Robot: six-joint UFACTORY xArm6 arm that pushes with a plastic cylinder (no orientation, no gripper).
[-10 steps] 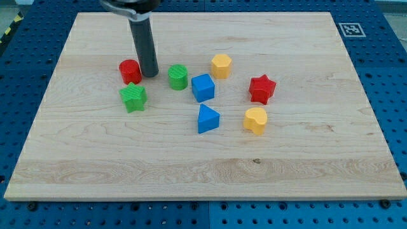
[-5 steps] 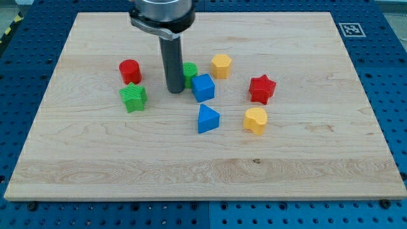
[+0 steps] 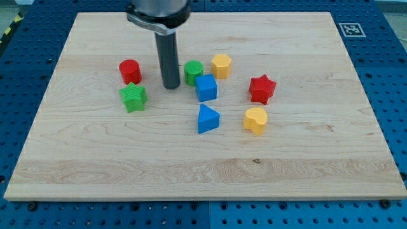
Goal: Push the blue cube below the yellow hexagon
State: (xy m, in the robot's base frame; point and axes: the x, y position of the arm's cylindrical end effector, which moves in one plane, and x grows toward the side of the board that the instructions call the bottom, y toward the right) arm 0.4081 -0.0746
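We placed my tip [image 3: 170,86] left of the green cylinder [image 3: 194,72] and blue cube [image 3: 206,88]; no gripper was fitted, so no jaw state applied.

Blue cube [image 3: 206,88] and triangle [image 3: 207,119], yellow hexagon [image 3: 220,65] and heart [image 3: 255,120], red star [image 3: 261,89] and cylinder [image 3: 130,70] — all on a pale wood-grain surface [image 3: 305,146].

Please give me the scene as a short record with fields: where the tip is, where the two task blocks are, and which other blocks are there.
tip: my tip rests on the board, left of the green cylinder, apart from it
blue cube: below and left of the yellow hexagon, close beside the green cylinder
task state: cube not yet straight below the hexagon
other blocks: red cylinder, green star, blue triangle, red star, yellow heart-like block
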